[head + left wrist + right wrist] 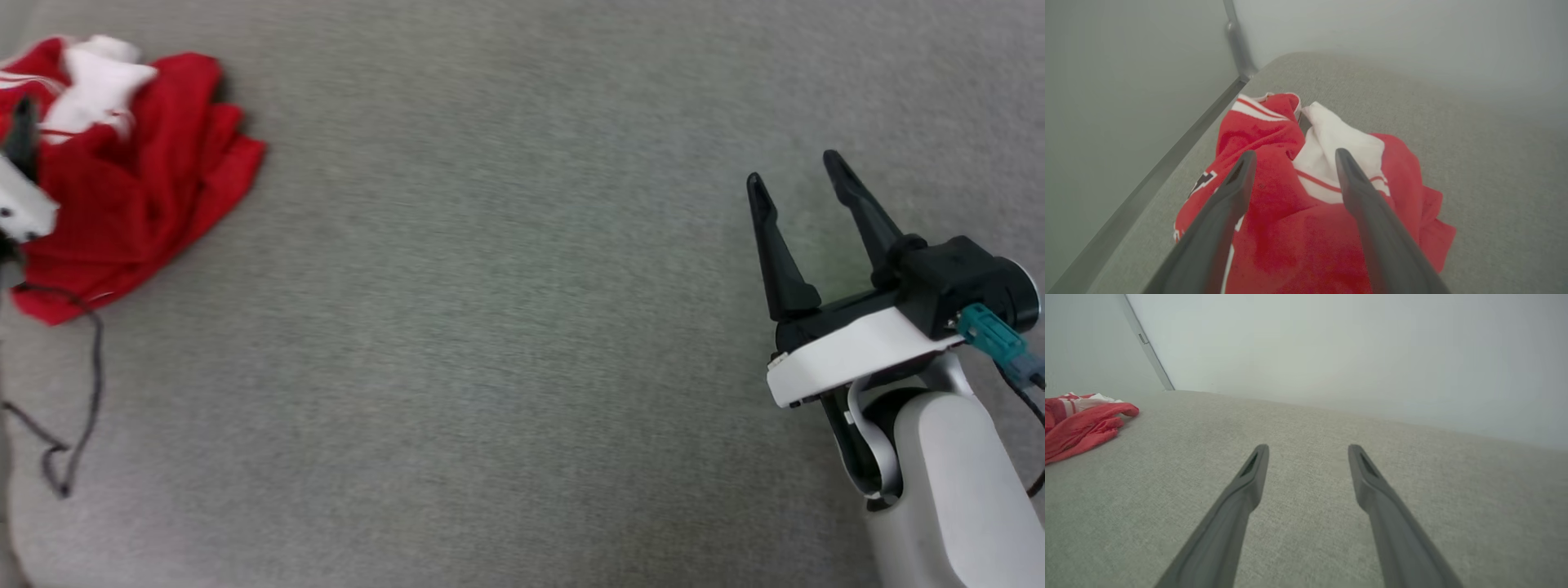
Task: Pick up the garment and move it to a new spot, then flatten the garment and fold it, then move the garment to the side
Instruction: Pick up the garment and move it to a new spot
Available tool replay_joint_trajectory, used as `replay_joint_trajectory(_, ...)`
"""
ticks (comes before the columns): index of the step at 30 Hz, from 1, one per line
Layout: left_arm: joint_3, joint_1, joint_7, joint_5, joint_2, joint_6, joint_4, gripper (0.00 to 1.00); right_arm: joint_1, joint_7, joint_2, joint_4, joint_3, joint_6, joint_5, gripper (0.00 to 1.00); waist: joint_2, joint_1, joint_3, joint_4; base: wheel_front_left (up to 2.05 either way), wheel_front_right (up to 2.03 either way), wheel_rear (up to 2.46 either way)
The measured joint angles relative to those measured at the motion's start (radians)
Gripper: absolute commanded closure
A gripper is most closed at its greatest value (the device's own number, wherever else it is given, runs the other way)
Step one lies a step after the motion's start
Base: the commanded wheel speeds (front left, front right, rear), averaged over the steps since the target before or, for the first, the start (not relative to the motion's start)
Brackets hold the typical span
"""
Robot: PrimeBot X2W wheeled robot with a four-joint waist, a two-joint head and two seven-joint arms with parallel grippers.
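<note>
- The red and white shirt lies in a crumpled heap at the upper left of the head view, on the gray soft top.
- The left gripper is close above the shirt, fingers wide apart, holding nothing.
- The right gripper is at the right side, well apart from the shirt, wide open and empty.
- A thin black cord curls below the shirt.

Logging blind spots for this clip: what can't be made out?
Head view: garment cut off by the left edge, picture blurred there.
Left wrist view: left end effector hides the garment's near part; print buried in folds, unreadable; contact with cloth unclear.
Right wrist view: garment cut by the left edge.
Head view: black cable runs off the left edge.
</note>
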State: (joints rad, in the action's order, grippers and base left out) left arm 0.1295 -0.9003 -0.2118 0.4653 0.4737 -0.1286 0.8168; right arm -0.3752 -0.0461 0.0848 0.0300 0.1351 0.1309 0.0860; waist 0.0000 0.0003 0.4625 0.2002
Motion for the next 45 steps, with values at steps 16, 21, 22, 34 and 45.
replay_joint_trajectory(16,0.002,0.008,-0.477,0.151,0.113,0.062,0.079,1.00,-0.049,-0.059,-0.015,0.086,0.011,0.000,0.013,0.00,0.0000,-0.0002,0.091,-0.127,0.00,0.00,0.00)
replay_joint_trajectory(21,-0.026,0.041,-0.367,0.106,0.082,0.085,0.022,1.00,-0.044,-0.060,-0.015,0.098,0.008,0.000,0.013,0.00,0.0000,-0.0001,0.048,-0.115,0.00,0.00,0.00)
replay_joint_trajectory(22,-0.028,0.044,-0.337,0.102,0.078,0.085,0.012,1.00,-0.041,-0.060,-0.015,0.100,0.007,0.000,0.013,0.00,0.0000,-0.0001,0.035,-0.112,0.00,0.00,0.00)
replay_joint_trajectory(34,-0.107,0.010,0.203,-0.048,0.042,0.085,-0.085,1.00,0.086,-0.034,-0.023,0.100,-0.057,0.000,0.021,0.00,0.0000,-0.0003,-0.212,-0.052,0.00,0.00,0.00)
replay_joint_trajectory(45,-0.254,0.009,0.401,-0.107,-0.138,0.057,-0.172,1.00,0.200,0.013,-0.033,0.054,-0.107,0.000,0.028,0.00,0.0000,-0.0005,-0.371,-0.112,0.00,0.00,0.00)
